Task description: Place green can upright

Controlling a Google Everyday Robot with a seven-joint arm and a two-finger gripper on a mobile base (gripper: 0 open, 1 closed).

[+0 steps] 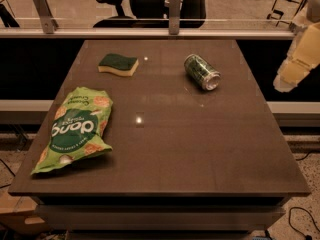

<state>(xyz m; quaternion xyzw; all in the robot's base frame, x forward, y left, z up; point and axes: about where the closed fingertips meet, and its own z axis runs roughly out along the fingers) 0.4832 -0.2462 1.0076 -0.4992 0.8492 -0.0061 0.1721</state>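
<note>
The green can (201, 71) lies on its side on the dark table (200, 149), in the far right part, with one shiny silver end facing the front right. It is dark green with pale markings. My gripper (292, 66) shows as a pale shape at the right edge of the camera view, beyond the table's right side. It hangs above and to the right of the can, well apart from it, and holds nothing that I can see.
A yellow sponge with a green top (118, 64) lies at the far left. A large green snack bag (76, 129) lies at the front left. A glass rail with metal posts (173, 9) runs behind the table, with office chairs beyond.
</note>
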